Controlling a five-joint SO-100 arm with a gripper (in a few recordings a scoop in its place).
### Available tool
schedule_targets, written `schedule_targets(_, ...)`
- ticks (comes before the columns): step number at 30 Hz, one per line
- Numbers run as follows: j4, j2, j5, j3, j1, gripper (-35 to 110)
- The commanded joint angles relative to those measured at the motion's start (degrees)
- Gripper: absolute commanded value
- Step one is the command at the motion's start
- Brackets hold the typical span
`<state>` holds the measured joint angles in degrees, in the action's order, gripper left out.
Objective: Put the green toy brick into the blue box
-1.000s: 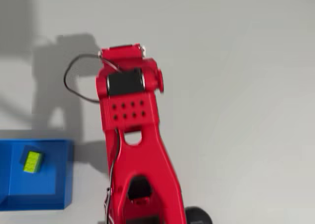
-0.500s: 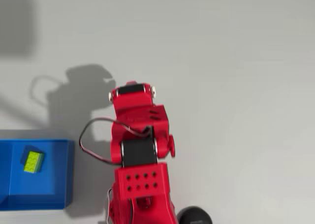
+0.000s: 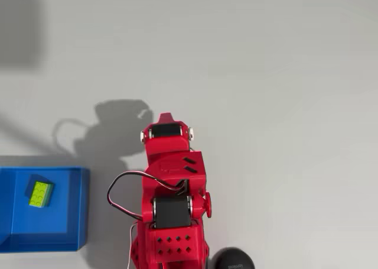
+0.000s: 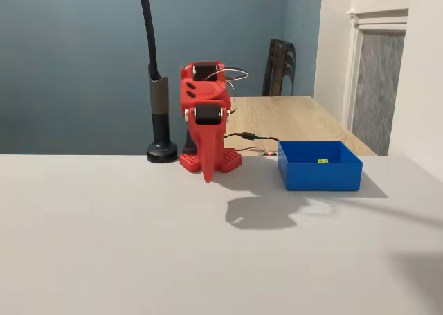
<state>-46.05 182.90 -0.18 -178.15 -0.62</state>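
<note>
Brick: the green toy brick (image 3: 39,193) is seen lying inside the blue box (image 3: 74,210), near its far-left corner in the overhead view, long axis slightly tilted.
Direction: brick and box are placed well left of the end effector (image 3: 166,117) in the overhead view.
Arm: folded back over its base, end effector pointed down at the tabletop (image 3: 283,103).
Jaws: seem closed on nothing.
Judgement: placement appears done.

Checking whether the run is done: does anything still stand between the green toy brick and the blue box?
Nothing visible does. The green toy brick already lies inside the blue box, on its floor near the upper left corner in the overhead view. The red arm is folded beside the box, its claw pointing down at the table.
</note>
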Motion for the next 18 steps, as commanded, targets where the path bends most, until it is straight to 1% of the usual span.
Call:
schedule_targets(1, 0.97, 2.81, -0.35, -1.14, 0.70, 0)
schedule_targets(6, 0.44, 3.78, 0.44, -1.32, 1.58, 0)
schedule_targets(8, -1.93, 3.87, 0.44, -1.32, 1.76, 0)
schedule_targets(18, -2.11, 3.96, 0.00, -1.32, 1.76, 0)
